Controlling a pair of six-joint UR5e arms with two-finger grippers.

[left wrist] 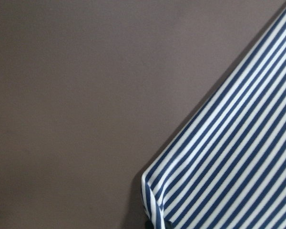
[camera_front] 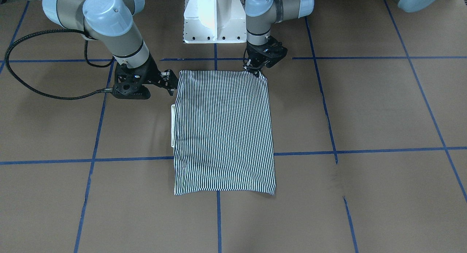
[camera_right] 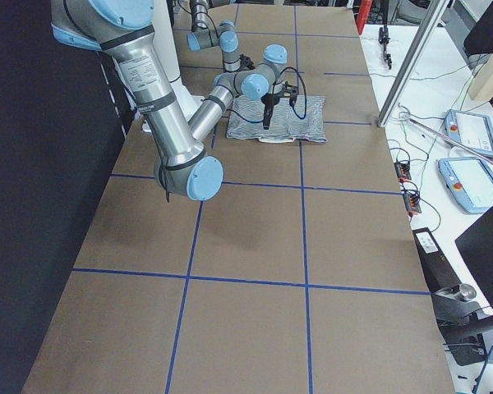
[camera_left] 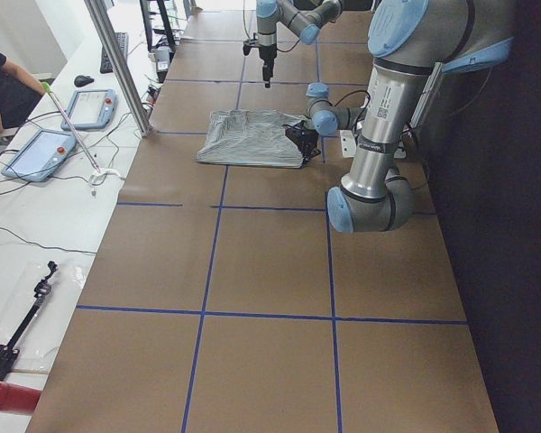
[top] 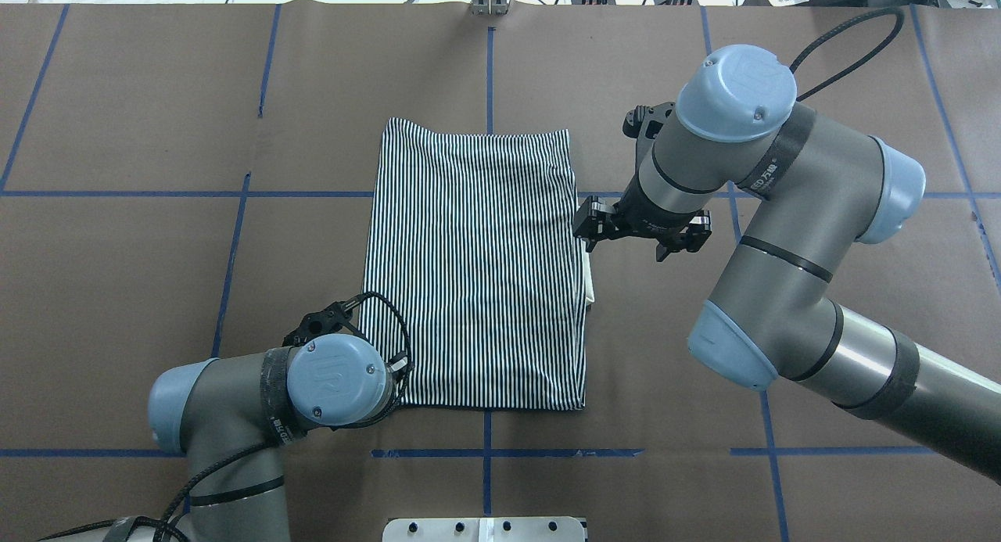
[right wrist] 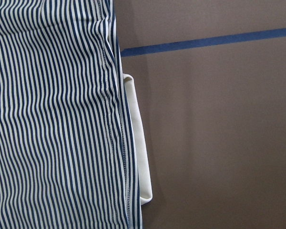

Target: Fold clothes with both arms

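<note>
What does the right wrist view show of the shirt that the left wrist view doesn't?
Only the right wrist view shows the cream collar poking out past the edge of the shirt, and a blue tape line. Only the left wrist view shows one corner of it, puckered at the tip. Both show striped fabric on the brown table.

Striped shirt (right wrist: 52, 119) fills left; cream collar (right wrist: 137, 143) protrudes; blue tape (right wrist: 205, 40) above.
</note>
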